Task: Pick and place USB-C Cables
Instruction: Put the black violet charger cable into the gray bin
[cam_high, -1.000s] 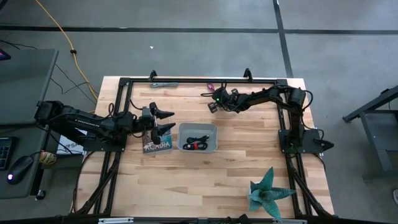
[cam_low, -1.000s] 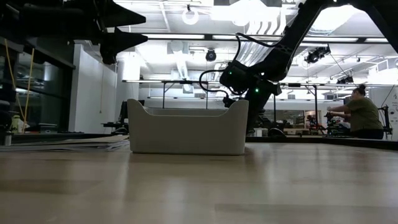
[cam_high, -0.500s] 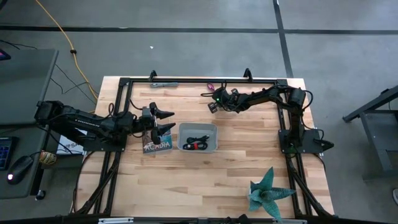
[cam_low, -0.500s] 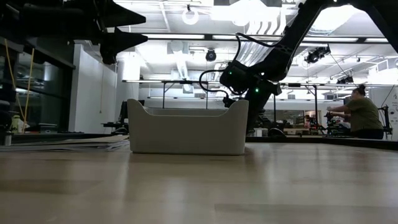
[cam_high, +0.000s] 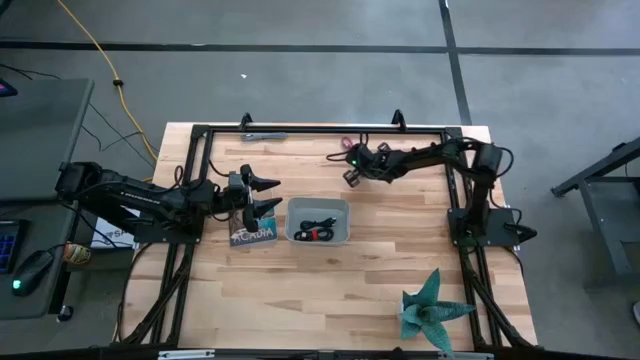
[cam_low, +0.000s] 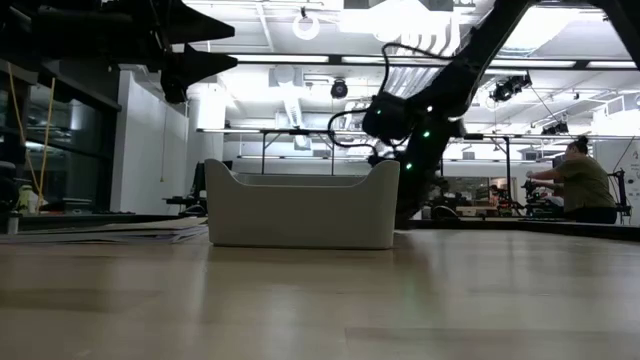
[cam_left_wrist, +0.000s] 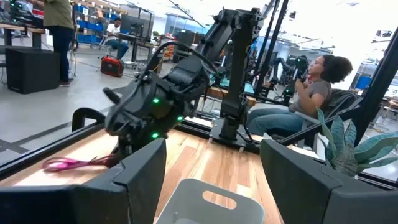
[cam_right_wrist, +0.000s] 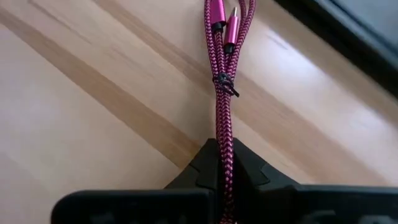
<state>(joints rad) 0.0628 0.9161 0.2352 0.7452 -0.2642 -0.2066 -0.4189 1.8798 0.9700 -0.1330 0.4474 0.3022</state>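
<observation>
Right jaws (cam_right_wrist: 225, 163) pinch a braided purple cable (cam_right_wrist: 224, 93) on smooth wood; left jaws (cam_high: 268, 194) gape.

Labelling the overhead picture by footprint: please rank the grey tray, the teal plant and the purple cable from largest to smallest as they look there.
1. Grey tray and teal plant: too alike in spread to rank.
2. Purple cable: far the smallest, a thin sliver near the table's far edge.
</observation>
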